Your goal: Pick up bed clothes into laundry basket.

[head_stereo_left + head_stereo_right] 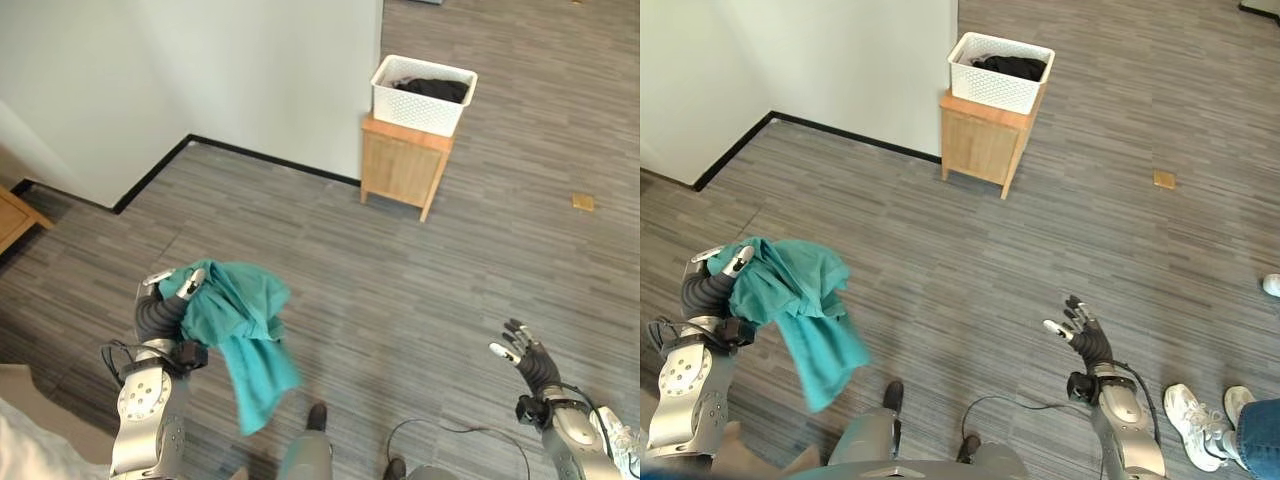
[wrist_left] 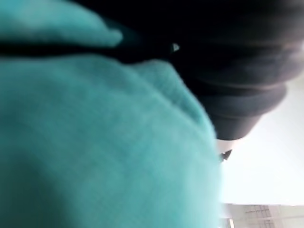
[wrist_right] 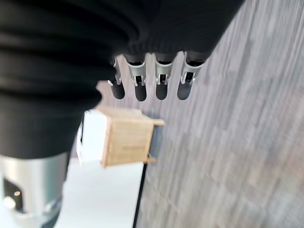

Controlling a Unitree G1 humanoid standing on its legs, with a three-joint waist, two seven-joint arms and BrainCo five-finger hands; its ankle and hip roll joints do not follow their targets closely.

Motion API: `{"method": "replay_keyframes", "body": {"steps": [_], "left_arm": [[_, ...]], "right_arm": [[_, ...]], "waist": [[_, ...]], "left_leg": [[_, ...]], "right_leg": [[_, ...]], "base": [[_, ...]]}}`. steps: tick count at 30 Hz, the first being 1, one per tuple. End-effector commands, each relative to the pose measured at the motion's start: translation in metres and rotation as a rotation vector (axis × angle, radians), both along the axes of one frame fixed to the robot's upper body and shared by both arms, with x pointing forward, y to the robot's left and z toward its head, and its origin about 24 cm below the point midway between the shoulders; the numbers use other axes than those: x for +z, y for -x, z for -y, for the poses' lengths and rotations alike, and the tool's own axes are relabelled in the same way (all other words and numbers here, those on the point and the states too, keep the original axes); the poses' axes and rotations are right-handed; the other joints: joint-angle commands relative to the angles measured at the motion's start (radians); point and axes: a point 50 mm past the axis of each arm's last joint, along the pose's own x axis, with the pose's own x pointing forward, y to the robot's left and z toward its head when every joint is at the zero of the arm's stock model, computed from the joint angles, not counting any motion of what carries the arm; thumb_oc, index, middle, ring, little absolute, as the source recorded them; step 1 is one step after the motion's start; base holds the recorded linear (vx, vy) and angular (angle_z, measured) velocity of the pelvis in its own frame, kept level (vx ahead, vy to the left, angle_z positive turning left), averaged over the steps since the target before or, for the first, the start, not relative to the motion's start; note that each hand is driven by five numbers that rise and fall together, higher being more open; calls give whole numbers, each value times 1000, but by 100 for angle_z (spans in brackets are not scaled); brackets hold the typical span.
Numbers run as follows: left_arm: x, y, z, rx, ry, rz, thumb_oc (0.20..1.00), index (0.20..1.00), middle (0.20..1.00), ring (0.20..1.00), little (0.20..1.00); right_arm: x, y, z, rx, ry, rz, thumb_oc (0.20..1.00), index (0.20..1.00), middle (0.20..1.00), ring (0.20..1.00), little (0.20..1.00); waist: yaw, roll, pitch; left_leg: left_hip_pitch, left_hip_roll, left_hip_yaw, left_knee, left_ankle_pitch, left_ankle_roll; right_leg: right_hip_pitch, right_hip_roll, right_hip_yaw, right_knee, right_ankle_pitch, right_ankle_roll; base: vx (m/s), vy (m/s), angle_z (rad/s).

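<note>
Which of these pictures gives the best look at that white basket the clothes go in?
The right eye view: the white basket sits whole on the wooden stand, with dark clothes inside. The left eye view shows the same, a little farther from the top edge. The right wrist view catches a white sliver beside the stand. The left wrist view faces the teal cloth.

Teal cloth [image 1: 240, 330], white basket [image 1: 422, 95]

One teal cloth [image 1: 240, 330], one white basket [image 1: 422, 94], one wooden stand [image 1: 403, 166]
</note>
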Motion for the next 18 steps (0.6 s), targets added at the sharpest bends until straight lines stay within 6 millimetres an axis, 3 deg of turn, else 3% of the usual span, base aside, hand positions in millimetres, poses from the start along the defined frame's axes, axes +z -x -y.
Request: {"method": "replay_keyframes", "body": {"steps": [1, 8, 9, 13, 18], "left_arm": [[52, -10, 2, -48, -146, 211, 200, 200, 200, 200, 200], [39, -6, 5, -60, -93, 167, 200, 200, 200, 200, 200], [32, -25, 13, -135, -140, 84, 200, 200, 200, 200, 200], [29, -30, 20, -165, -125, 73, 200, 200, 200, 200, 200], [22, -27, 20, -171, -112, 41, 200, 200, 200, 200, 200]], "right_arm": [[27, -26, -14, 51, -71, 162, 1000, 1000, 1000, 1000, 1000], [35, -28, -23, 77, -111, 208, 1000, 1000, 1000, 1000, 1000], [65, -32, 35, -260, -29, 353, 1000, 1000, 1000, 1000, 1000], [49, -15, 41, -299, -32, 271, 1000, 1000, 1000, 1000, 1000], [45, -17, 34, -237, -21, 236, 1000, 1000, 1000, 1000, 1000]], "waist": [[10, -34, 12], [4, -38, -8], [-57, 7, -55], [-73, 18, -73], [-75, 29, -75]], "left_leg": [[30, -74, -16, -48, -104, 26], [87, -71, 9, -89, -108, 50], [130, -29, 196, -94, -118, 72], [154, -28, 195, -107, -116, 66], [171, -26, 190, -115, -111, 59]], "right_leg": [[-1, -32, 25, -146, 87, 37], [14, -33, 61, -157, 89, 42], [-8, -101, 86, -122, 112, 87], [22, -103, 44, -110, 95, 80], [36, -103, 26, -97, 82, 72]], "base": [[80, 62, -11], [93, 60, -20], [97, 43, -25], [9, -58, -2], [-2, -58, 3]]}}
